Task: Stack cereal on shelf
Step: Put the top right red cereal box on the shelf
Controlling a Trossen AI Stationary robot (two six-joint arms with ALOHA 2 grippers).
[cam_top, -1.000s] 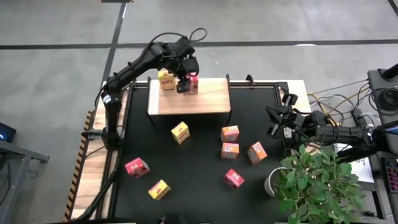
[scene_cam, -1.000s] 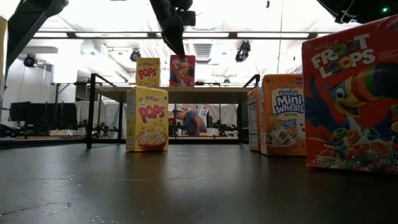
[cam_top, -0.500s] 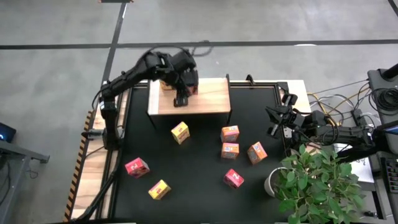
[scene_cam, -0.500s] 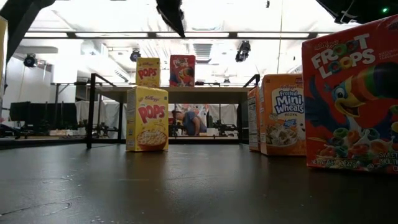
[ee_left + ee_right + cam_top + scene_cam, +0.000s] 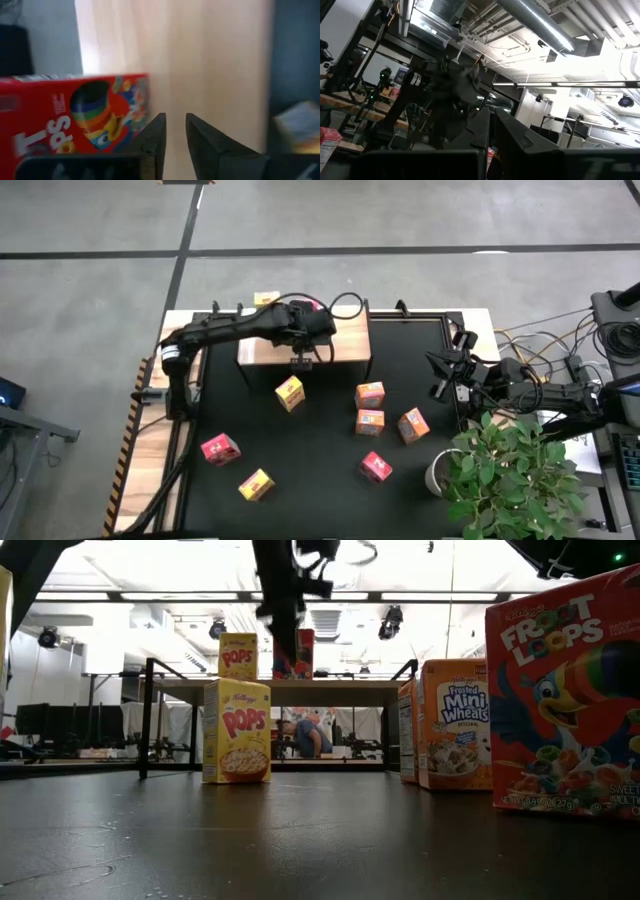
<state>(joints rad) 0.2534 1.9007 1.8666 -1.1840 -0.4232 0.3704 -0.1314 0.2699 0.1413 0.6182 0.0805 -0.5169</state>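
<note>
A yellow cereal box (image 5: 290, 393) lies on the black mat (image 5: 320, 470) just in front of the left gripper (image 5: 299, 362), whose nearly closed fingers grasp nothing at the wooden shelf's (image 5: 345, 340) front edge. Two boxes stand on the shelf behind it; seven wait on the mat: two yellow, two pink-red, three orange. The left arm is nearer; the right gripper (image 5: 443, 375), clenched empty, idles well off to the side.

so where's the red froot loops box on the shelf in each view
high view: mostly hidden under the left arm, a pink sliver at the shelf's back edge.
low view: on the shelf, right of the yellow pops box.
left wrist view: beside the fingers.
right wrist view: a small piece of it low in the middle, behind the fingers.
</note>
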